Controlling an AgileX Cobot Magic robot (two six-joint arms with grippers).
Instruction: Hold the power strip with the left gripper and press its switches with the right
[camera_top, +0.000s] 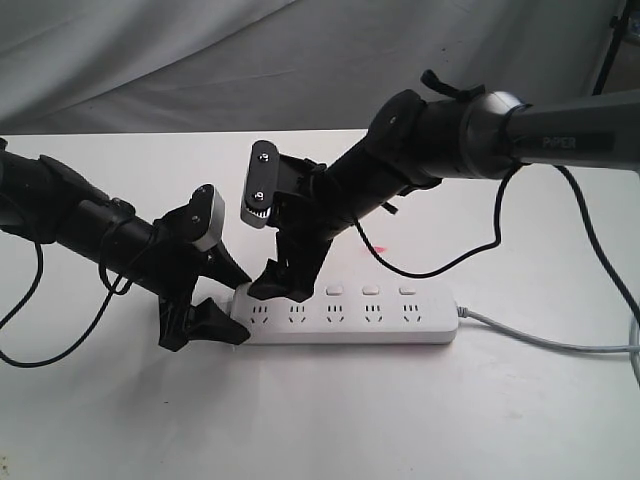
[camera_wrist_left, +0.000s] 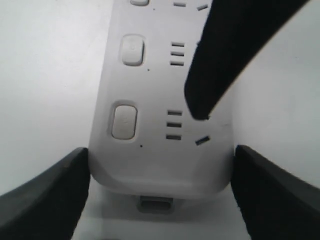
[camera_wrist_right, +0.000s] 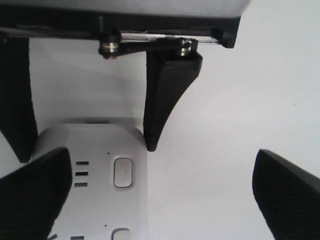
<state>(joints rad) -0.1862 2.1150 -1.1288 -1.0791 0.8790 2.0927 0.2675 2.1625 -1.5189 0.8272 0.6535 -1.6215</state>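
The white power strip (camera_top: 350, 318) lies flat on the table, its grey cord (camera_top: 540, 340) running off to the right. My left gripper (camera_top: 240, 308) clamps the strip's left end; in the left wrist view (camera_wrist_left: 161, 152) both black fingers press the strip's (camera_wrist_left: 160, 165) sides. My right gripper (camera_top: 283, 292) hovers wide open over the first two sockets. One of its fingers (camera_wrist_left: 215, 75) points down beside the first socket, not on a switch (camera_wrist_left: 124, 120). The right wrist view shows that gripper (camera_wrist_right: 161, 155) straddling the strip's (camera_wrist_right: 95, 150) edge, with a switch (camera_wrist_right: 123, 172) between its fingers. Three switches (camera_top: 370, 289) show farther right.
A white table (camera_top: 320, 420) carries everything, with grey cloth (camera_top: 200, 60) hung behind it. Black cables loop from both arms, one (camera_top: 440, 265) drooping just behind the strip. A small red mark (camera_top: 380, 248) sits on the table behind the strip.
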